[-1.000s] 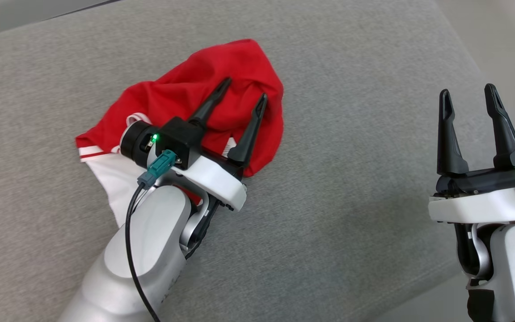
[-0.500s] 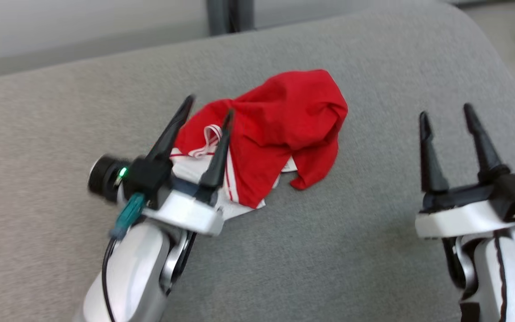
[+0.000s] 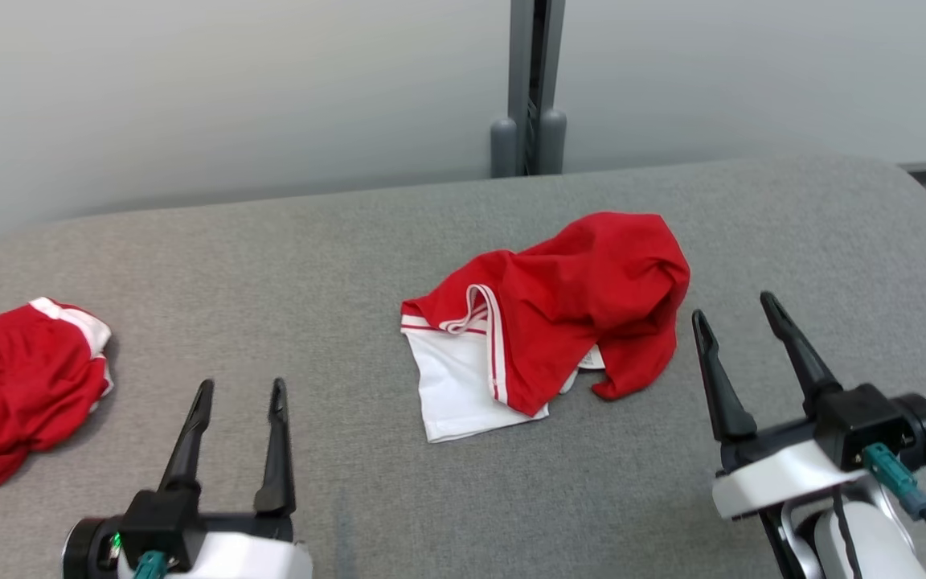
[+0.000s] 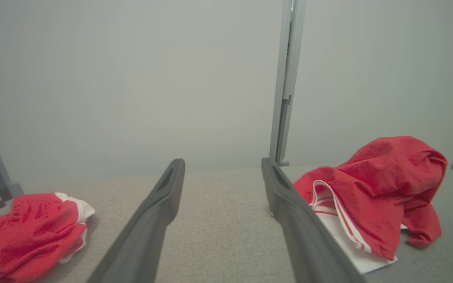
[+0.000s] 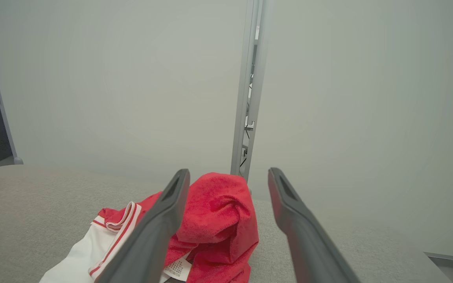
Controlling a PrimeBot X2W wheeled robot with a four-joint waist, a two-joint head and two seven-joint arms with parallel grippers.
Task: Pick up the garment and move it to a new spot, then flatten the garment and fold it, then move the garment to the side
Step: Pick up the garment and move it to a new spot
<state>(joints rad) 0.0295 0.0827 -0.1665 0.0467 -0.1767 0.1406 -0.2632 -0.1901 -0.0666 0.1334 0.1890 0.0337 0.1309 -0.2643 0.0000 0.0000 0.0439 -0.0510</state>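
Head view: garment (image 3: 583, 297) lies near right fingers (image 3: 718, 379), untouched.

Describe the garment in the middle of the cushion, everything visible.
The middle garment is thin red cloth with a white panel and red-and-white striped trim; a printed label peeks out underneath. It lies crumpled in a heap, unfolded, on the grey cushion. The left gripper and right gripper are open, neither touching it.

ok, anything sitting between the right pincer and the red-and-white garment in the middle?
Nothing visible. Only bare grey fabric surface lies between the open right pincer and the garment, which sits ahead and to its left. The other red garment lies far off at the left edge, out of the path.
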